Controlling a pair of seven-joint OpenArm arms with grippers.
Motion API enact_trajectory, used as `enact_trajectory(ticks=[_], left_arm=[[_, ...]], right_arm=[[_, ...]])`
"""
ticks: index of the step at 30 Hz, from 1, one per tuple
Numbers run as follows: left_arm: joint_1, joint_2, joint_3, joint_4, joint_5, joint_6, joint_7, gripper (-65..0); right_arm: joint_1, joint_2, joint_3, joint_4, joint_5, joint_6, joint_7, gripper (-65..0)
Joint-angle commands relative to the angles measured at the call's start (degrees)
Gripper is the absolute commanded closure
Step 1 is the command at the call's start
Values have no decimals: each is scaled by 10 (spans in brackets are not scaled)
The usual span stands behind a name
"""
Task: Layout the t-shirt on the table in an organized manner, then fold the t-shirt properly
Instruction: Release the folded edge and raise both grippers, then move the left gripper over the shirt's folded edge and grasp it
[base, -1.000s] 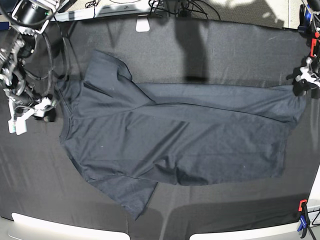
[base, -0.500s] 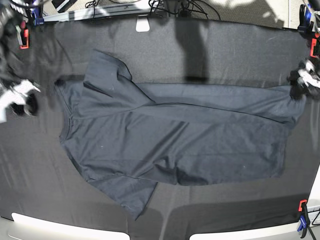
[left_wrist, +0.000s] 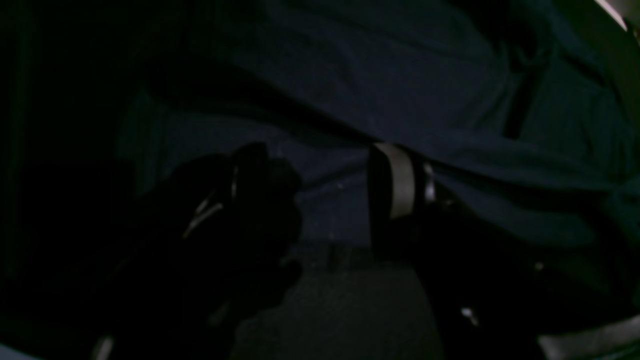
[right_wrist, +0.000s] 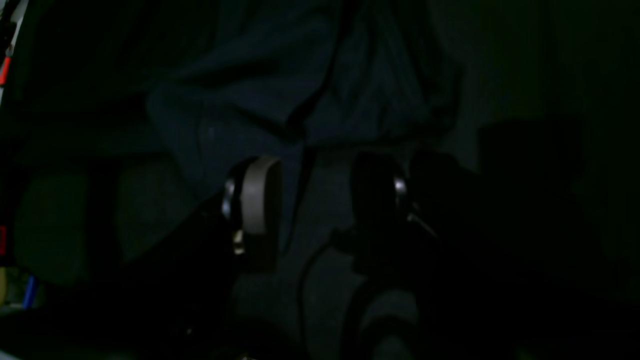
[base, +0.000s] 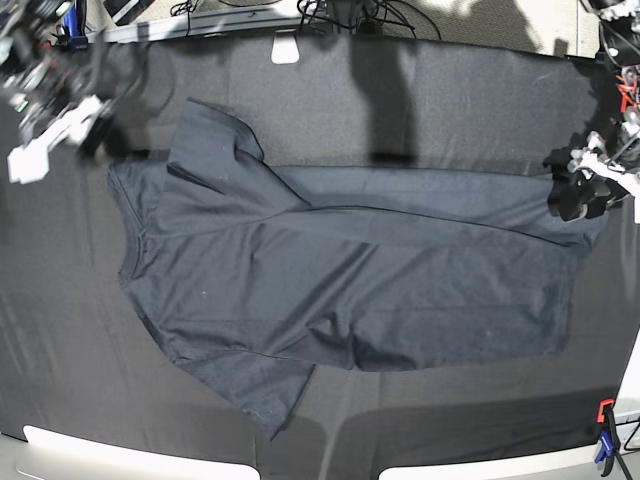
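Two arms flank one dark t-shirt (base: 340, 280), which lies spread across the middle of the table (base: 480, 80) with its neck end pointing to the left of the base view and its hem to the right. Every place below is given relative to that shirt.

Off the shirt's upper left corner, above the neck and shoulder, you have your right gripper (base: 60, 128) lifted clear of the cloth and blurred with motion. Its wrist camera shows the fingers spread apart with nothing between them, only rumpled shirt fabric beyond. It touches nothing, probably because that end needs no more pulling for now.

Across the shirt's middle, the body is mostly flat, but a long ridge runs along the upper part, the upper sleeve sticks out above the upper edge near the left, and the lower sleeve sticks out at the bottom left. The layout looks unfinished, so folding seems some way off.

At the shirt's upper right corner, by the hem, sits your left gripper (base: 580, 192). Its wrist view shows the jaws standing apart with shirt cloth just ahead of them, not pinched. You seem placed there to stretch or square the hem; whether a fingertip brushes the cloth cannot be told.
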Motion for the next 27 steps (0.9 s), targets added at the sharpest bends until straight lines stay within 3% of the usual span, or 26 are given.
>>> enact_trajectory(ticks=[1,5,8,12,14,18,27], left_arm=[[2,-6,-1,24,-21,-7,-9,-290],[32,-6,39,92,-31,-7,-3,-290],[51,-6,106,145,-15,-7,-3,-290],[61,-6,235,189,42,-7,-6,-275],[61,-6,300,195,76,-7,-32,-264],[57,-6,416,195,161,-6,-85,-264],[45,-5,629,195,275,61,-134,-264]], right_arm=[[0,8,3,10,-1,11,24,-264],[-1,14,3,10,-94,11,73,-264],[-1,22,3,10,-177,11,105,-264],[-1,42,3,10,-306,-63,148,-264],[-1,57,3,9,-342,-86,158,-264],[-1,83,3,9,-347,-92,156,-265],[-1,85,3,9,-266,-91,152,-265]])
